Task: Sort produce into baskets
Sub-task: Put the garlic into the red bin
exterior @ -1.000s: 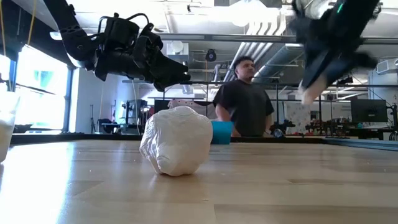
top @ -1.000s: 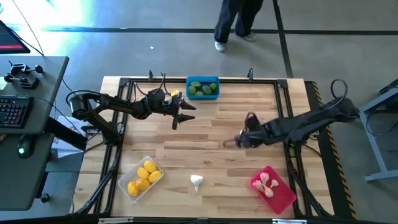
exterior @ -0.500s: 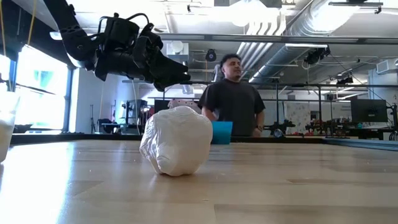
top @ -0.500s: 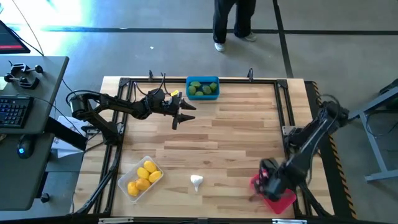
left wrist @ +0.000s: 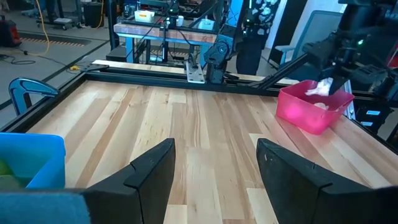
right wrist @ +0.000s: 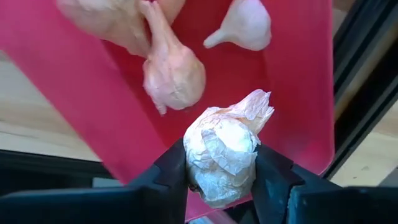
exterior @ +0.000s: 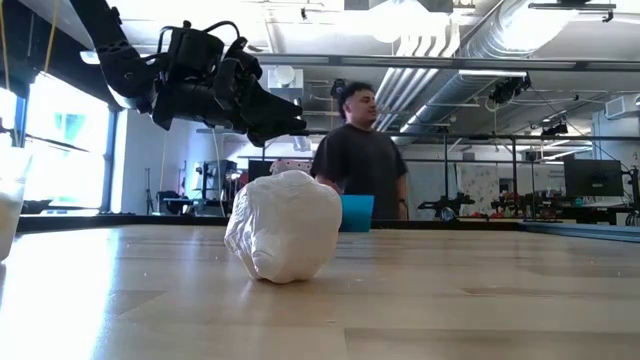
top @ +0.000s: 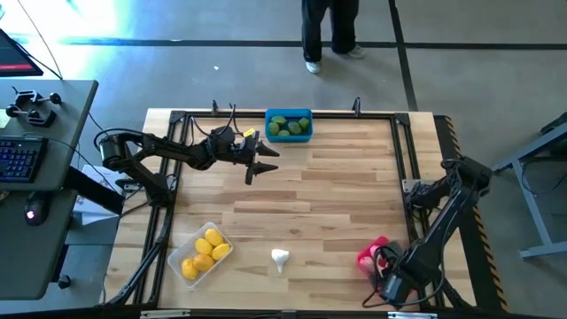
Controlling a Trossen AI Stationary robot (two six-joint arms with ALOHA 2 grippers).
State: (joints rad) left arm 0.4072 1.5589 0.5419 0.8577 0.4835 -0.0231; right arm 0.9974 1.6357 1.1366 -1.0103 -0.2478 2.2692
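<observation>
My right gripper [right wrist: 221,165] hangs over the red basket [right wrist: 74,106] at the table's near right corner [top: 365,259], shut on a whitish garlic bulb [right wrist: 222,149]. Several more garlic bulbs [right wrist: 174,71] lie in that basket. One garlic bulb [top: 280,258] rests on the wood near the front edge, and looms large in the low view [exterior: 285,225]. The clear basket [top: 184,275] holds yellow lemons [top: 205,249]. The blue basket [top: 289,113] at the far edge holds green pieces [top: 288,127]. My left gripper [top: 264,162] hovers open and level beside the blue basket [left wrist: 214,155]. My right gripper pinches the garlic bulb by its two rounded sides [right wrist: 194,155] between the two fingers [right wrist: 171,171]. The fingers come from above, pointing steeply down. The bulb is lifted clear above the red basket's floor, its papery tip [right wrist: 255,102] pointing away from the gripper.
A black metal frame [top: 403,159] runs around the tabletop. A person [exterior: 358,160] stands beyond the far edge. A desk with a keyboard [top: 19,159] sits off the left side. Bare wood [top: 328,186] lies across the table's middle.
My right gripper has swung from the table's middle toward the near right corner and tipped to point down, carrying the garlic bulb until it hangs over the red basket. The person behind the table has stepped to the left in the low view.
</observation>
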